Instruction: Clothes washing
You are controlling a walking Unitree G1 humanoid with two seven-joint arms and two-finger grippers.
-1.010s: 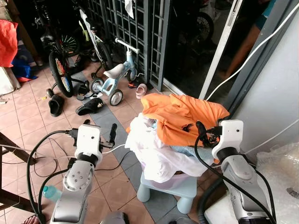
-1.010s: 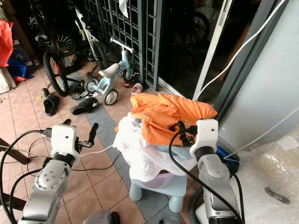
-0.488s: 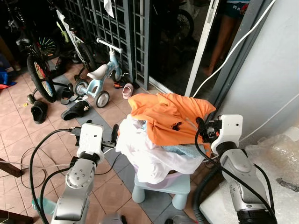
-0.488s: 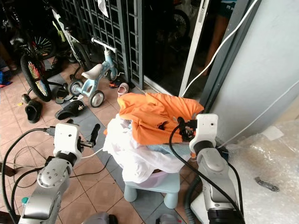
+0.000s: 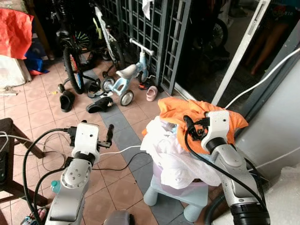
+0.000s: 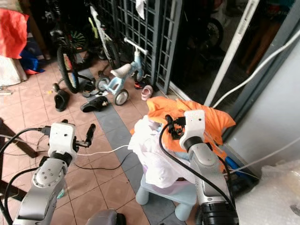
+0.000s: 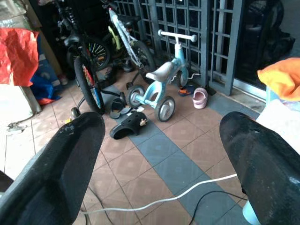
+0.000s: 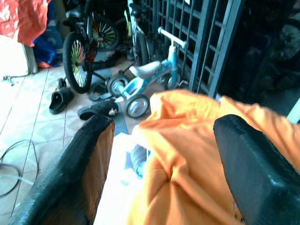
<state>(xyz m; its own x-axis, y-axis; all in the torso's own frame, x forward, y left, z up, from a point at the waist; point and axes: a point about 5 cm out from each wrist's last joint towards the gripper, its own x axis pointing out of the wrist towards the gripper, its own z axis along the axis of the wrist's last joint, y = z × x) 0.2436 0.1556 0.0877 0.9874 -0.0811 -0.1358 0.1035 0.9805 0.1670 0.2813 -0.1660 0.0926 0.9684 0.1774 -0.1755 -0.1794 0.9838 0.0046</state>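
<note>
Right pincer (image 8: 159, 154) spread over orange shirt (image 8: 197, 140), basket hidden under laundry (image 5: 176, 154)

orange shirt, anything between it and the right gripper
Nothing visible. The right gripper hangs open just over the orange shirt, which lies on top of the laundry pile, uncovered.

One orange shirt (image 5: 197, 115), one blue tricycle (image 5: 123, 83), two bicycles (image 5: 75, 56).
</note>
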